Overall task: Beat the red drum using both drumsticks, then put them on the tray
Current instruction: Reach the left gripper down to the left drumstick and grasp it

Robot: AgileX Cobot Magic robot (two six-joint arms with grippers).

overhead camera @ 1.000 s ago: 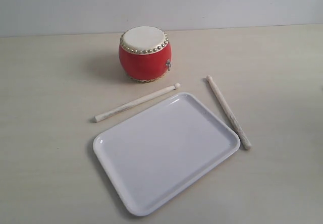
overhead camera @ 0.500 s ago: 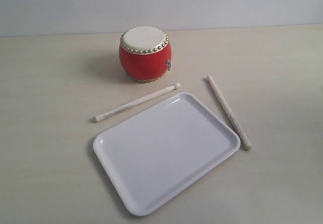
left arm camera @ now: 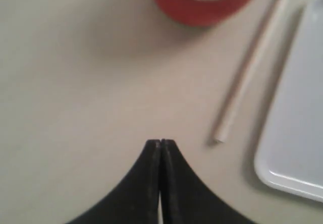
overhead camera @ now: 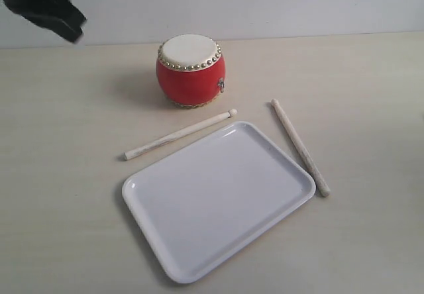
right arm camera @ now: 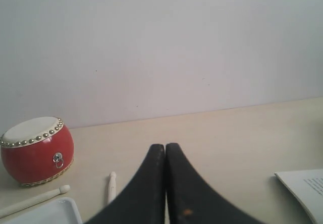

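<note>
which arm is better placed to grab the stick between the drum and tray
Left. The left gripper hangs on that side, its wrist view showing the drumstick nearby. The right gripper is outside the exterior view.

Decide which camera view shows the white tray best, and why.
The exterior view: the whole tray shows, all four corners. The left wrist view catches only one edge and a corner; the right wrist view only a corner.

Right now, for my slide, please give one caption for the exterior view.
Red drum behind white tray, left drumstick and right drumstick lying beside the tray, left gripper at upper left.
</note>
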